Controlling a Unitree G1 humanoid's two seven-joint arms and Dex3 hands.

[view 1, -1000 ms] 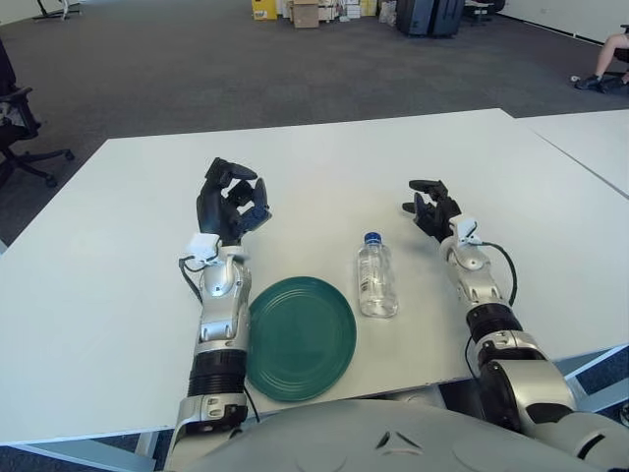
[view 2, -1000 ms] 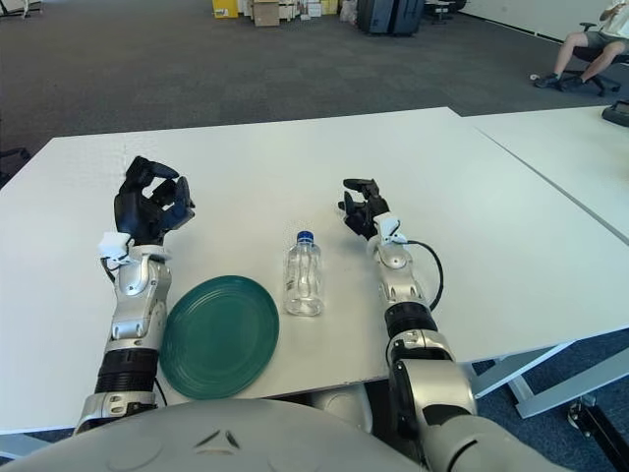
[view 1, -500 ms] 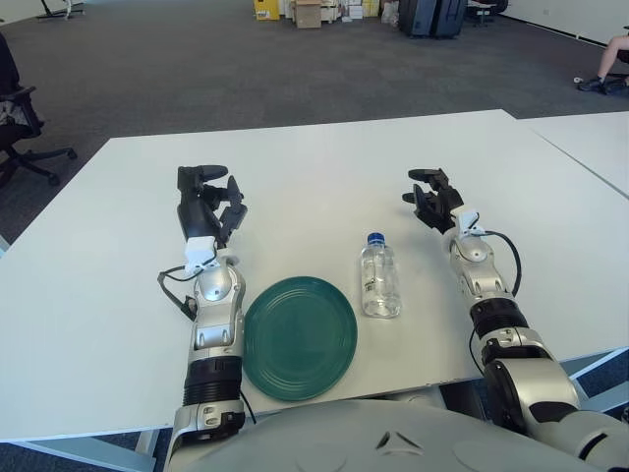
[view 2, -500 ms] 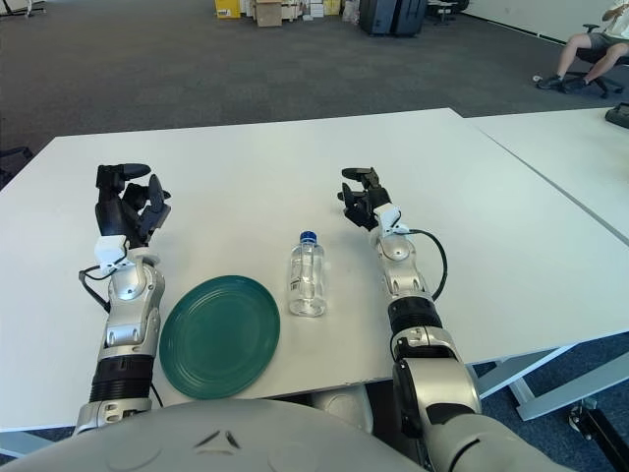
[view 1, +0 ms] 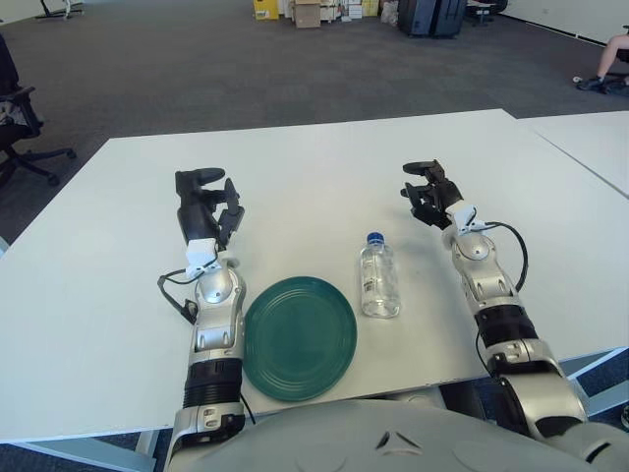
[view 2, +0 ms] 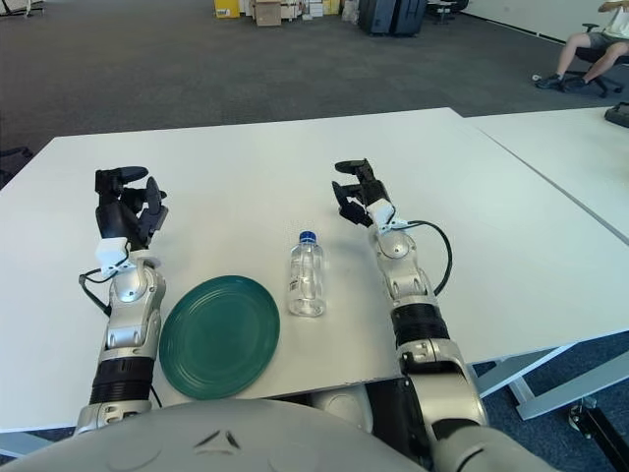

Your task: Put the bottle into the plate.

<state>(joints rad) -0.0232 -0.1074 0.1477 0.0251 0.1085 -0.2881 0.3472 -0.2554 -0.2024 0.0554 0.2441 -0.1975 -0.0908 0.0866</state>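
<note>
Open office space with dark grey carpet; boxes and dark cases stand against the far wall. A white table (view 1: pixel 324 167) fills the near view, and a second white table (view 1: pixel 590 138) sits just off its right edge.

Bottle (view 1: pixel 378 279): clear plastic, blue cap, small and squat. It lies on its side on the table, long axis level, cap end showing toward the far side in both views. Whether there is liquid inside is hard to judge. It is just to the right of the plate (view 1: pixel 300 337), a round dark green dish with ribbed rings, lying flat near the table's front edge. Bottle and plate are close but apart.

Left hand (view 1: pixel 206 204): raised above the table beyond the plate's far-left rim, fingers mostly curled, holding nothing. Right hand (view 1: pixel 428 194): beyond and to the right of the bottle, clear of it, fingers loosely apart, empty.

Cut off: a seated person's legs (view 2: pixel 580 54) at the top right, an office chair (view 1: pixel 20 123) at the left edge. The robot's grey torso hides the table's front edge.
</note>
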